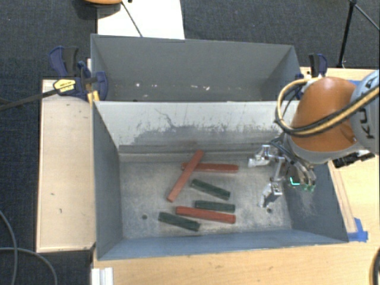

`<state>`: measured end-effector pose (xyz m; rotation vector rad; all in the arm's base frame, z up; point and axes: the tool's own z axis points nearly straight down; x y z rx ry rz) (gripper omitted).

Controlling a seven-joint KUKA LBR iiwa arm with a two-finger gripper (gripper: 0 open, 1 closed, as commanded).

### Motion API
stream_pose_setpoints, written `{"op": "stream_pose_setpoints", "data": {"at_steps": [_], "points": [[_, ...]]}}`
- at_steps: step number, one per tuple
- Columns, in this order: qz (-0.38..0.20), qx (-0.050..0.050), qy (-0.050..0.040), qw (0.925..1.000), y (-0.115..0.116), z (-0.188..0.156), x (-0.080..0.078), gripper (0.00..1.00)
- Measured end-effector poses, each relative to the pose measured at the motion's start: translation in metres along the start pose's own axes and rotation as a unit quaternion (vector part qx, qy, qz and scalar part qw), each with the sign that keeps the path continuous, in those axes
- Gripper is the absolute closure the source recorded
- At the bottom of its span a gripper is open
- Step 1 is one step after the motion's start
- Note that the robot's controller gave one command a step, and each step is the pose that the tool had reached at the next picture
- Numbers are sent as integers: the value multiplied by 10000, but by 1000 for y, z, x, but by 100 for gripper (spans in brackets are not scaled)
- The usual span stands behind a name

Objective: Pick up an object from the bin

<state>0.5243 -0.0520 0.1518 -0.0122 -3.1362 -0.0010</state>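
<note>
BIN, RIGHT SIDE: My gripper (267,178) hangs over bare floor of the grey bin (136,183), fingers spread wide with nothing between them, just right of a loose cluster of sticks. Close by are a short dark-green stick (214,206) and, just beside it on the near side, a longer red stick (205,215); another red stick (217,167), farther back, lies nearest. To pick cleanly I should (my judgement) shift left, set the fingers across one stick's narrow width, and favour one lying clear of its neighbours.
</note>
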Motion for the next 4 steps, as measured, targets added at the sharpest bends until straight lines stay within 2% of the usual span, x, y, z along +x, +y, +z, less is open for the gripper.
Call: {"op": "stream_pose_setpoints", "data": {"at_steps": [1, 2, 3, 4], "points": [[-9, 4, -38, 10000, 0, -4, -2, 0], [221, -4, -192, 9996, 59, 66, -48, 100], [215, -4, -185, 9996, 59, 67, -48, 100], [221, 0, -52, 9997, 46, -135, -51, 100]]}}
